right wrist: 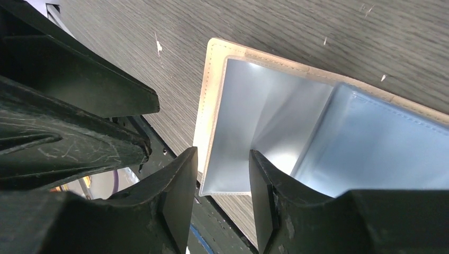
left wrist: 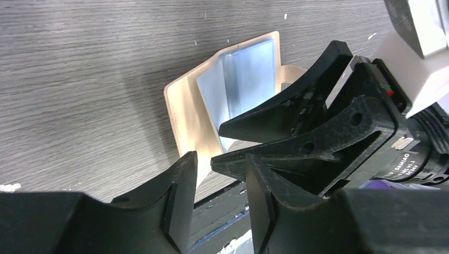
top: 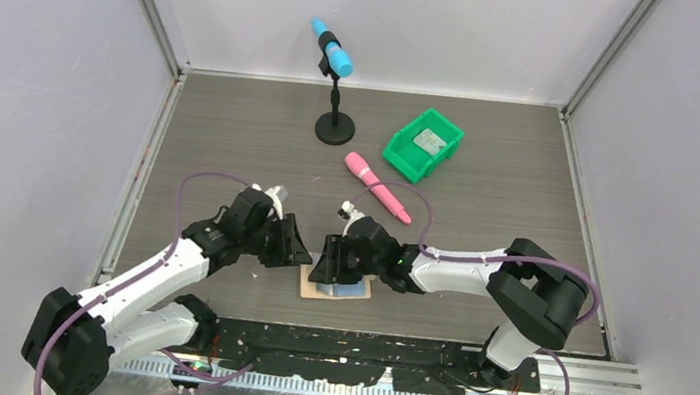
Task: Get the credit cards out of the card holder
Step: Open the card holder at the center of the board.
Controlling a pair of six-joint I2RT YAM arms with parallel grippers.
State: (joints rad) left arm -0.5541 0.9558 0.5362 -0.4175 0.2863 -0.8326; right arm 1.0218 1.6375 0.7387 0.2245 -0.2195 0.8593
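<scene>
The left arm [top: 150,279] and right arm [top: 463,267] have white link shells between chunky black joints, purple cables [top: 179,207] looping alongside each, and matte black, wedge-shaped fingers [right wrist: 172,206].

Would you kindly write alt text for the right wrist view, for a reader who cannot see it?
A flat tan card holder lies open on a grey wood-grain table, showing shiny silvery-blue inner pockets. The right arm's black two-finger tool is poised, fingers apart, over one corner, with the left arm's black tool at the left edge.
</scene>
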